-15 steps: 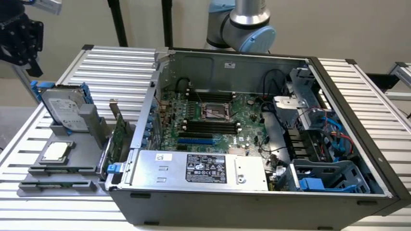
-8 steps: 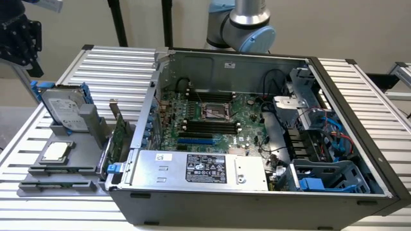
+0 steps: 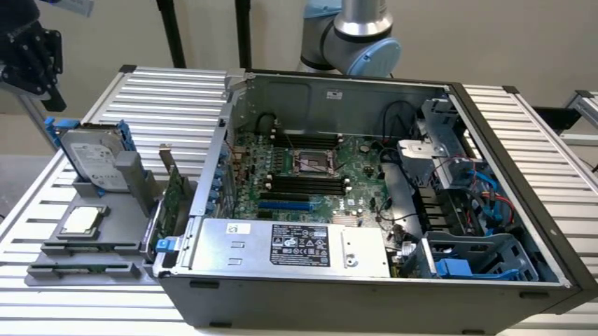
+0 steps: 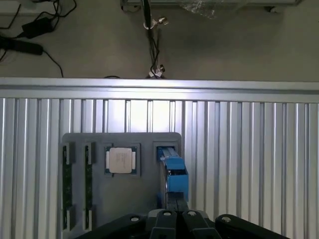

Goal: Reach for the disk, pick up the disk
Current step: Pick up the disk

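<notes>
Closed gripper [image 4: 173, 203] clear abv disk [image 3: 92, 155] edge

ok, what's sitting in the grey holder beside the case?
The disk standing on edge, a CPU chip lying flat, two memory sticks. The disk's lower edge is hidden by the holder.

No text was legible. The disk [image 3: 94, 159], ahead of the gripper [image 4: 173, 203] jaws, carried a white label with unreadable print. The power supply box [image 3: 280, 245], well off to the side of the jaws, had a black label, white print, also unreadable.
</notes>
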### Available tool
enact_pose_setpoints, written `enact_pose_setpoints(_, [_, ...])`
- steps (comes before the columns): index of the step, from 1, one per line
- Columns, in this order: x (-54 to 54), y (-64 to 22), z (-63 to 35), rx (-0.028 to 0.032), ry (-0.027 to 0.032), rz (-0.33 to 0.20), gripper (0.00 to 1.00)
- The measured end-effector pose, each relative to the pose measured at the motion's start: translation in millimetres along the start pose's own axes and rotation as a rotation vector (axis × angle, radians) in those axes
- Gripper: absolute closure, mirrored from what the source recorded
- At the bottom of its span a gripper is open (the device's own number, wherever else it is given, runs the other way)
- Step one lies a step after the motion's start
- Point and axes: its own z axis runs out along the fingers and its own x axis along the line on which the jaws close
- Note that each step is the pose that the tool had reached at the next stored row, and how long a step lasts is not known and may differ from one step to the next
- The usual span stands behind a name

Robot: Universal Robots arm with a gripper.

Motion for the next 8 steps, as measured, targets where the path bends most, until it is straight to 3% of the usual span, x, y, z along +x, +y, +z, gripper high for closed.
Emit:
enact_pose_setpoints(4, [0.0,-0.1,-0.1,-0.0012,0.0011,0.000,0.88])
enact_pose_setpoints(6, [-0.1,0.0,-0.1,-0.0011,0.0011,0.000,0.82])
enact_pose_setpoints(7, [-0.1,0.0,-0.1,-0.0011,0.0011,0.000,0.70])
enact_pose_setpoints(8, [-0.1,0.0,0.0,-0.0012,0.0011,0.000,0.70])
